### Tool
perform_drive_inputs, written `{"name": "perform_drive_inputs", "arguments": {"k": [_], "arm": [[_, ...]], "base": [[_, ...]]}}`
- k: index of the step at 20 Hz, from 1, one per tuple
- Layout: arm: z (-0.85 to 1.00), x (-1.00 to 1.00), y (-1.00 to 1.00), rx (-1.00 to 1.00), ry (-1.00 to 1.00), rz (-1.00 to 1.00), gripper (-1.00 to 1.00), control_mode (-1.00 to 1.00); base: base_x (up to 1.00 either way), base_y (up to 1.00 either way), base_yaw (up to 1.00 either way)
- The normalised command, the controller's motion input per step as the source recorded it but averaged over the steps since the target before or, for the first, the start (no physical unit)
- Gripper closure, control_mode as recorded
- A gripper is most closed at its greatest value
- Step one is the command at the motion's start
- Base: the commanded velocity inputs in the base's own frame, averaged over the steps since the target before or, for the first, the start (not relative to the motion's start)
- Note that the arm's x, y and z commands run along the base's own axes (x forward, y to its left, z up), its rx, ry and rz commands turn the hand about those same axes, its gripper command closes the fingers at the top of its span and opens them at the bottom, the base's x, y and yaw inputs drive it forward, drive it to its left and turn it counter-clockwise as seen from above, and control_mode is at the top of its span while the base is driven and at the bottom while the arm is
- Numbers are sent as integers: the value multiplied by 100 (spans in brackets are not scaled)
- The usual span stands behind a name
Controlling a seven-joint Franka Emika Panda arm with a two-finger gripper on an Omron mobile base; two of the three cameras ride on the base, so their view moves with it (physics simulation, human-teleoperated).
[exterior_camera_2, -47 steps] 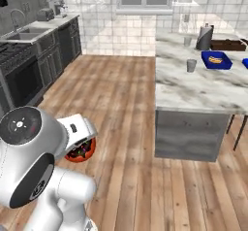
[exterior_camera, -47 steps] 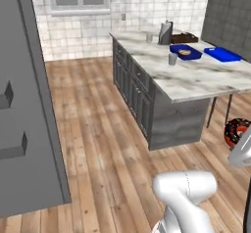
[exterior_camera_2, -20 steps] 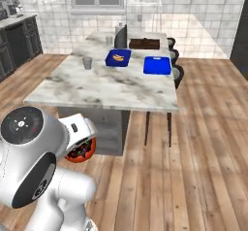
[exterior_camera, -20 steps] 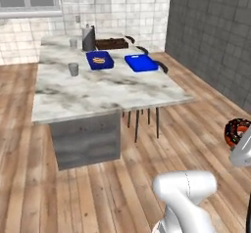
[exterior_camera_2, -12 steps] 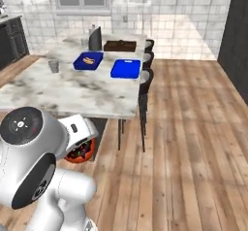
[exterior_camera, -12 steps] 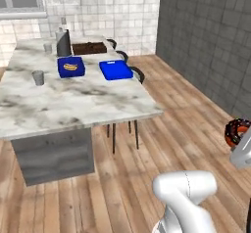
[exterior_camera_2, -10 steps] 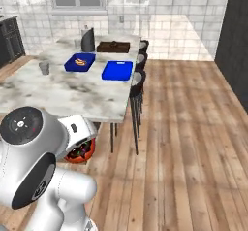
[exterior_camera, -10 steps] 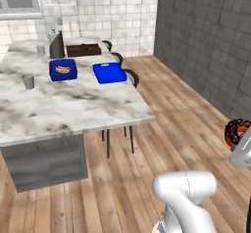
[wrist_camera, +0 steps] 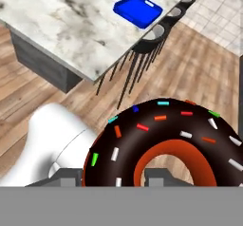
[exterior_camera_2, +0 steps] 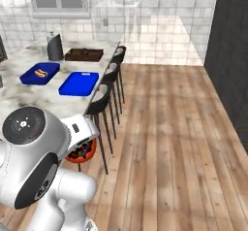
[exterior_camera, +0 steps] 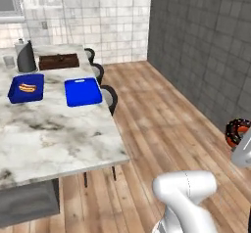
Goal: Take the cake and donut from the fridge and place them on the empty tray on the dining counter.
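The donut point(wrist_camera: 166, 144) sits gripped between the fingers point(wrist_camera: 159, 176), carried low beside the robot and well apart from the table point(exterior_camera: 54, 139), so the empty tray point(exterior_camera: 83, 91) holds nothing and the cake seems yet to be fetched.

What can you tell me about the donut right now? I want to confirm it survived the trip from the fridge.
The ring-shaped donut with dark chocolate glaze looks whole: glossy brown icing dotted with coloured sprinkles, an orange-red inner ring around its hole. It sits close before the hand camera, in the tool, whose grey fingers stand at its lower edge. In the left base view it hangs above the wooden floor, apart from the white marble dining counter.
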Motion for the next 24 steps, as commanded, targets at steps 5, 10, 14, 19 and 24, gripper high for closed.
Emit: {"name": "perform_drive_inputs", "arguments": {"k": [5, 10, 14, 19, 24], "arm": [[0, 0, 0, 0, 0, 0, 100, 100], [0, 0, 0, 0, 0, 0, 100, 100], [0, 0, 0, 0, 0, 0, 100, 100], [0, 0, 0, 0, 0, 0, 100, 100], [0, 0, 0, 0, 0, 0, 100, 100]], "base": [[100, -36, 24], [98, -20, 58], [75, -41, 60], [39, -64, 56], [14, -78, 49]]}}
